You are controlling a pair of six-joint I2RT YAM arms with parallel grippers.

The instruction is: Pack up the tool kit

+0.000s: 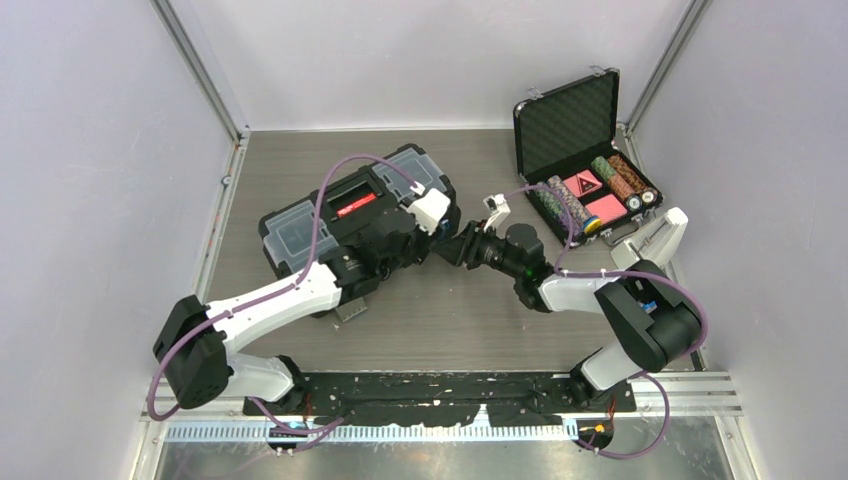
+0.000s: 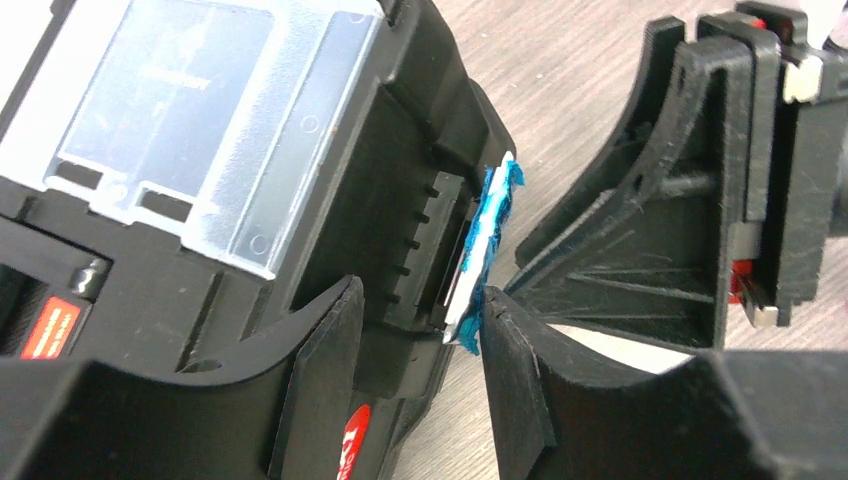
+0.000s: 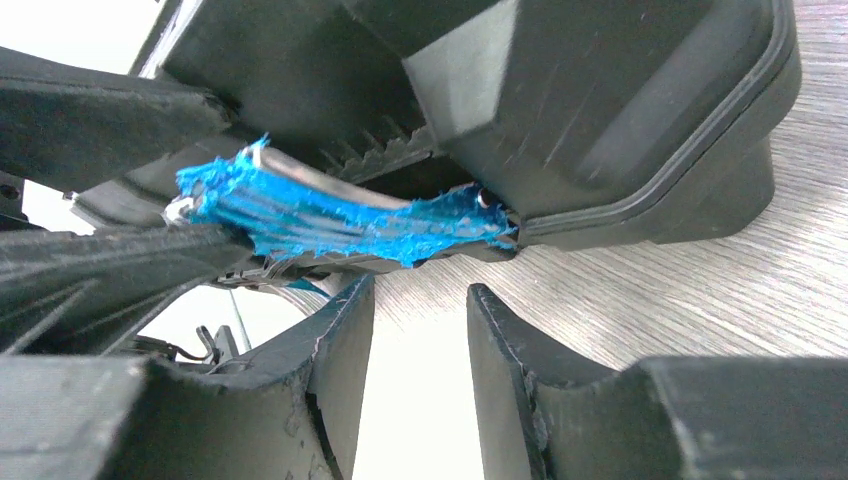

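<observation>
While it lies on the tabletop [image 1: 450, 330] at about ten o'clock from the middle, the toolbox [image 1: 330, 215] has its long side running from eight o'clock towards two o'clock, clear lids and a red label facing up. At its two-o'clock end sits a blue latch [image 2: 487, 250], seen edge-on, its blue covering ragged. The left fingers [image 2: 515, 370] stand partly open around that end corner. One is over the black lid; the other is outside the long front wall, its tip touching the latch's lower edge. The right fingers [image 3: 335, 340] reach in from three o'clock, their tips just beside the latch. They are partly open too, with nothing between them but bare tabletop. Well apart, at two o'clock near the far corner, a case of poker chips [image 1: 585, 150] stands with its foam-lined lid raised.
</observation>
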